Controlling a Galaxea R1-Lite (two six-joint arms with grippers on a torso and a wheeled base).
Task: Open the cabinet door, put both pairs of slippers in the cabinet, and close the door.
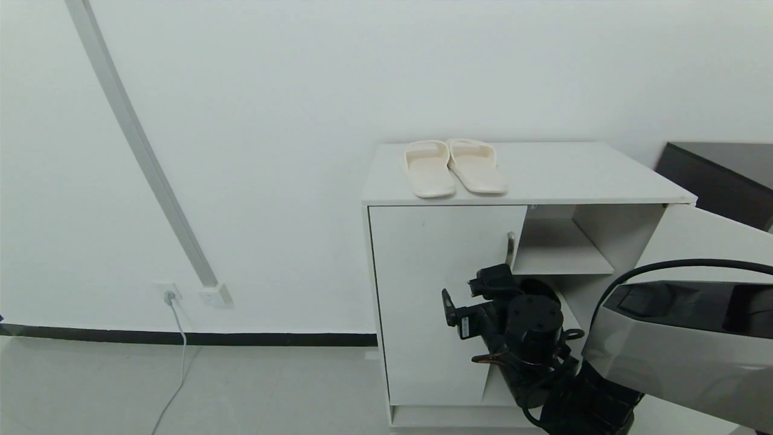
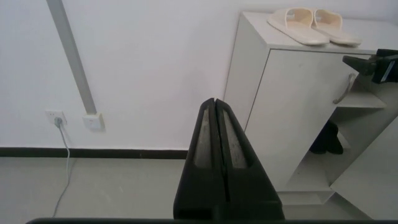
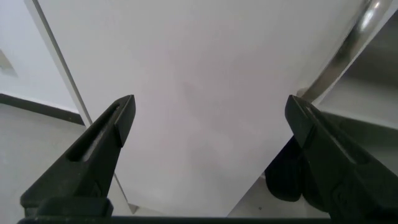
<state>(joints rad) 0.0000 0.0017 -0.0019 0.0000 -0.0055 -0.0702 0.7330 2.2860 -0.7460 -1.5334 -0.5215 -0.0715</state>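
In the head view the cabinet (image 1: 574,172) has its right door (image 1: 706,238) swung open and its left door (image 1: 435,302) shut. The cream slippers (image 1: 454,167) lie side by side on the cabinet top, near its front edge and toward the left corner, so that pair is not yet stowed. The right gripper (image 1: 470,295) hangs in front of the left door, just below its handle (image 1: 511,249).

The left wrist view shows the left gripper (image 2: 215,106) well apart from the cabinet, its fingers pressed together on nothing. A dark pair (image 2: 326,138) sits on a lower shelf, so one pair seems done.

In the right wrist view, the right gripper's fingers (image 3: 93,155) are spread wide and empty, facing the left door panel. What remains, I judge, is the cream pair and closing up.
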